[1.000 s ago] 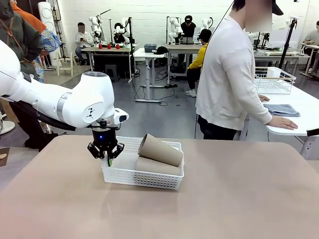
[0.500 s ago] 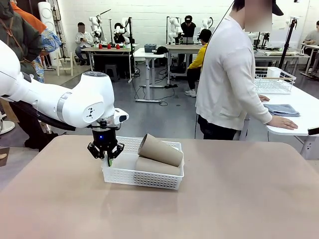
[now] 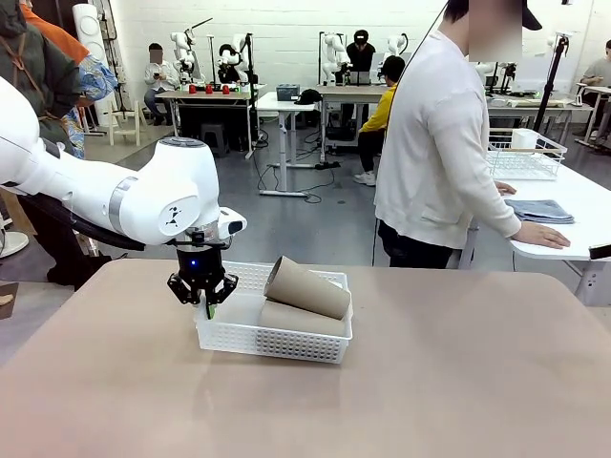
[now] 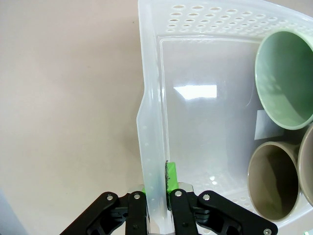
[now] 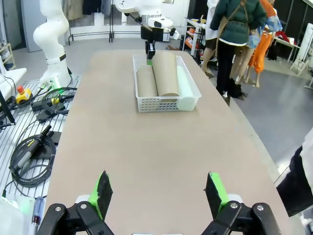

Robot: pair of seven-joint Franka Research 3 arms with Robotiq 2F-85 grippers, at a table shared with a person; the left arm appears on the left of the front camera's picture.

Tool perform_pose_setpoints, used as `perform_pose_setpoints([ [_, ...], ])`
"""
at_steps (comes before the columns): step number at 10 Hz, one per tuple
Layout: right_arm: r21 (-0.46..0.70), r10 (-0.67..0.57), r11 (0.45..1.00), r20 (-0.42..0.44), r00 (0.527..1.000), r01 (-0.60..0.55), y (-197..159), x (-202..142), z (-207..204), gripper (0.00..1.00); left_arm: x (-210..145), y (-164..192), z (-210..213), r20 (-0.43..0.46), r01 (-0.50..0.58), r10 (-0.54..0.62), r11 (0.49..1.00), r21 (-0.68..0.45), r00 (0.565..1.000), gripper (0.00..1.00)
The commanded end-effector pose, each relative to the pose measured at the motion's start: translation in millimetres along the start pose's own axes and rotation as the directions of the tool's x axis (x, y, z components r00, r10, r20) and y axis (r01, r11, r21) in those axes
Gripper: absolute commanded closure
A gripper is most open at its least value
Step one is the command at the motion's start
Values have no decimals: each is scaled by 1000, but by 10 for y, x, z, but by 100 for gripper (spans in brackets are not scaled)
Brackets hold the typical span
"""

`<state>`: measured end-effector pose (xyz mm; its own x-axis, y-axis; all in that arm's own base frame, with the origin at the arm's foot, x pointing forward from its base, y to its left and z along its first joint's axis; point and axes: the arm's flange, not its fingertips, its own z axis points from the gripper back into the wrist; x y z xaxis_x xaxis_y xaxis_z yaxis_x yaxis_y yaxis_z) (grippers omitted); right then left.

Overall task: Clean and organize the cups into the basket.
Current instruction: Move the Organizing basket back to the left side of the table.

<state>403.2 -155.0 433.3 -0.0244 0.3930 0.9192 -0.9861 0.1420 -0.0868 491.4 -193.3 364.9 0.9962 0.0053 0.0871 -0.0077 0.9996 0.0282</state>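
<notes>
A white perforated basket stands on the tan table and holds tan-brown cups lying on their sides, one stacked on another. My left gripper is shut on the basket's left wall. In the left wrist view its fingers pinch that wall, and inside lie a pale mint green cup and a tan cup, mouths toward the camera. In the right wrist view my right gripper hangs open over bare table, far from the basket and its cups.
A person in a white top stands at the table's far side, turned toward a side table with a wire rack and a folded grey cloth. Cables lie beside the table in the right wrist view.
</notes>
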Motion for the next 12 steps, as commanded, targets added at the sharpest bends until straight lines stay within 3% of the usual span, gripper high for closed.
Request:
perform_pose_setpoints([
  [1,-14,-21,1000,-9,1000,21,27,17,-33,0,10,-6,36,8,-1,1,1000,-2,1000,100],
  [9,0,0,1000,0,1000,0,0,0,0,0,10,-6,36,8,-1,1,1000,-2,1000,100],
  [10,63,-212,977,148,966,205,17,-44,89,0,10,-6,36,8,-1,1,1000,-2,1000,100],
  [11,93,-387,922,212,897,376,37,-106,163,0,10,-6,36,8,-1,1,1000,-2,1000,100],
  [12,157,-560,829,262,786,537,65,-215,223,0,10,-6,36,8,-1,1,1000,-2,1000,100],
])
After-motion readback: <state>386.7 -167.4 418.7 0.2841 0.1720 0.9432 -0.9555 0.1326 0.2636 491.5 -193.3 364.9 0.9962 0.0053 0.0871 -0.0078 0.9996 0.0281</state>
